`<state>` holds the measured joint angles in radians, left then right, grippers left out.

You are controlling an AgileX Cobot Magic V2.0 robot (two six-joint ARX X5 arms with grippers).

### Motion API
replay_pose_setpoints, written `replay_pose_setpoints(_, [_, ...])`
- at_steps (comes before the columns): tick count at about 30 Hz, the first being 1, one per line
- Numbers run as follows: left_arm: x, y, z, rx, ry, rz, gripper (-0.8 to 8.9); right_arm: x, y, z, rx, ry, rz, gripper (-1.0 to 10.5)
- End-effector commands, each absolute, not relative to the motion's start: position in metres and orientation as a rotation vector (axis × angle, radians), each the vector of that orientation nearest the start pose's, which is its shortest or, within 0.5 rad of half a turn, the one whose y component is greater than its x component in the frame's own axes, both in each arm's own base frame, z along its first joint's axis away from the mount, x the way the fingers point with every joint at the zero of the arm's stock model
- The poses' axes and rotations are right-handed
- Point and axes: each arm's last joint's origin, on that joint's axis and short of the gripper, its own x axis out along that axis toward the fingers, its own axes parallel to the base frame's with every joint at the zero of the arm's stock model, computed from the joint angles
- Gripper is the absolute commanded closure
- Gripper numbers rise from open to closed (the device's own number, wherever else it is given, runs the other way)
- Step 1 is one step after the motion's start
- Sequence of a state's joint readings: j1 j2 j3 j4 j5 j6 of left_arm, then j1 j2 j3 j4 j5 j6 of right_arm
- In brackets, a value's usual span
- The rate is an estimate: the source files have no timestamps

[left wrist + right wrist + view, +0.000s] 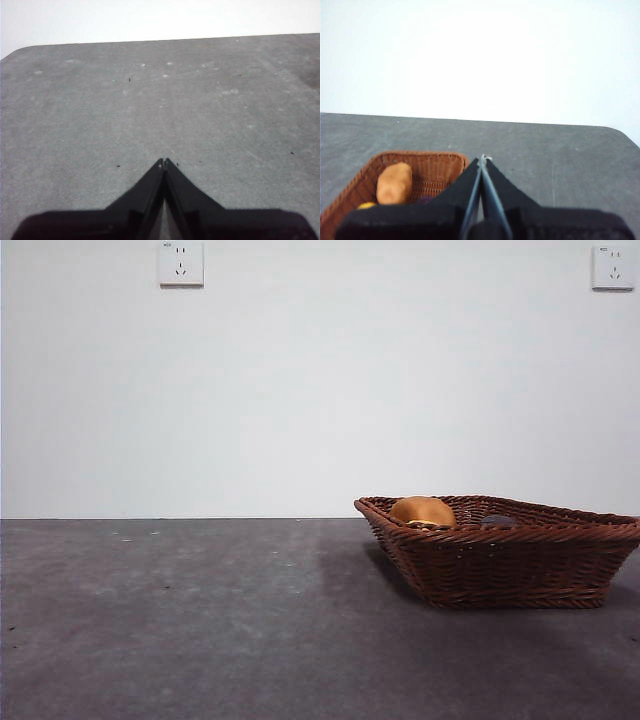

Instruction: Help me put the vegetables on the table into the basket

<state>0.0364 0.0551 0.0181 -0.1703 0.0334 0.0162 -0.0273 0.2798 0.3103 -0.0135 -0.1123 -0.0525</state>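
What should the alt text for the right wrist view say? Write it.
A brown wicker basket on a grey table holds an orange-brown potato, with a yellow sliver beside it. The right gripper is shut, empty.

A plain white wall [320, 390] fills the background behind the table, smooth and bare apart from two white power sockets set high up: one socket [181, 263] toward the left, another socket [612, 267] at the far right edge. The light is soft and even, and the wall looks very bright, almost washed out, in the wrist views.
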Motion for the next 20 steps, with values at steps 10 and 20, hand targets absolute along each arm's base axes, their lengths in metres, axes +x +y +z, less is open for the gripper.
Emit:
replay_pose_setpoints(10, [0.098,0.003,0.146,0.019,0.214,0.003,8.17,0.097,0.001,0.177,-0.056,-0.015,0.089,9.5])
replay_pose_setpoints(20, [0.099,0.003,0.146,0.019,0.215,0.003,8.17,0.097,0.0,0.157,-0.049,0.1,0.082,9.5])
